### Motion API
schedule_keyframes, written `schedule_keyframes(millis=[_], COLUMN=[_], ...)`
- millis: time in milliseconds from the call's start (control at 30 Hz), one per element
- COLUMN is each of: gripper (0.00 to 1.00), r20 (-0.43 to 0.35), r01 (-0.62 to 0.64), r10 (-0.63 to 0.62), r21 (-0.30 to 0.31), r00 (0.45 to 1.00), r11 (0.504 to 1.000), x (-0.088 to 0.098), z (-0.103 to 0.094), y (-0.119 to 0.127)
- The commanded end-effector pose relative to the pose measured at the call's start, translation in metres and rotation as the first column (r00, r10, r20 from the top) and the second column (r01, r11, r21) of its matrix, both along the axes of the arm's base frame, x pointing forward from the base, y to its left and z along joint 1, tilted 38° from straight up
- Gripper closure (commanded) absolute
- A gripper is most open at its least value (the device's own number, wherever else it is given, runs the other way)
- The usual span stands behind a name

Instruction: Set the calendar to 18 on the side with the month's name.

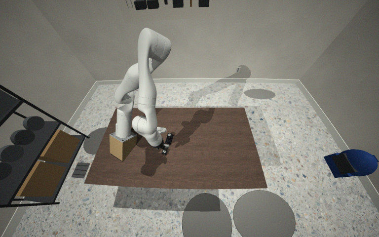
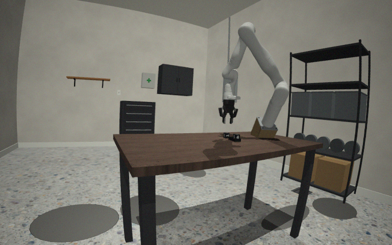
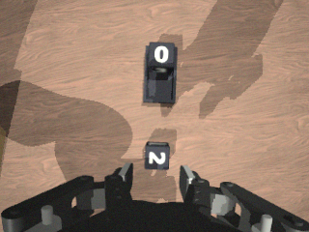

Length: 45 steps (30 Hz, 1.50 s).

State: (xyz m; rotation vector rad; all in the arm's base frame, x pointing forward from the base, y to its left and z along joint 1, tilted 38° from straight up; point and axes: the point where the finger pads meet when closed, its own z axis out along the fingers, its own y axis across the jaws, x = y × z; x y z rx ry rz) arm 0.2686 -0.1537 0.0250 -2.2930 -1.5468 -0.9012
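Observation:
The dark tray lies flat on the table. A black cube with a white 0 on top sits in the tray's far half in the wrist view; the near half is empty. The other black cube, with a 2 on top, lies loose on the table outside the tray, its 2 turned sideways in the wrist view. The month's name is not readable. My gripper is partly open and empty, well above the table, with its fingertips just below the loose cube in the wrist view.
The wooden table carries the arm's base block near one end. Arm shadows fall across the table. A shelf rack stands beyond the table on the base side.

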Motion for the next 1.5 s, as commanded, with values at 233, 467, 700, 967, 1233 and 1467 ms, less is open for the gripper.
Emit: schedule_keyframes(millis=[233, 467, 700, 967, 1233, 1467], gripper=[0.52, 0.52, 0.52, 0.52, 0.52, 0.52], r20=[0.000, 0.000, 0.000, 0.000, -0.001, -0.001], r01=[0.001, 0.001, 0.001, 0.001, 0.001, 0.001], r10=[-0.001, -0.001, -0.001, -0.001, -0.001, -0.001], r21=[-0.001, -0.001, -0.001, 0.000, 0.001, 0.001], r00=[1.000, 1.000, 1.000, 1.000, 1.000, 1.000], r11=[1.000, 1.000, 1.000, 1.000, 1.000, 1.000], x=[0.000, 0.000, 0.000, 0.001, 0.003, 0.007], z=[0.000, 0.000, 0.000, -0.002, -0.006, -0.014], y=[-0.001, -0.001, -0.001, 0.001, 0.004, 0.008])
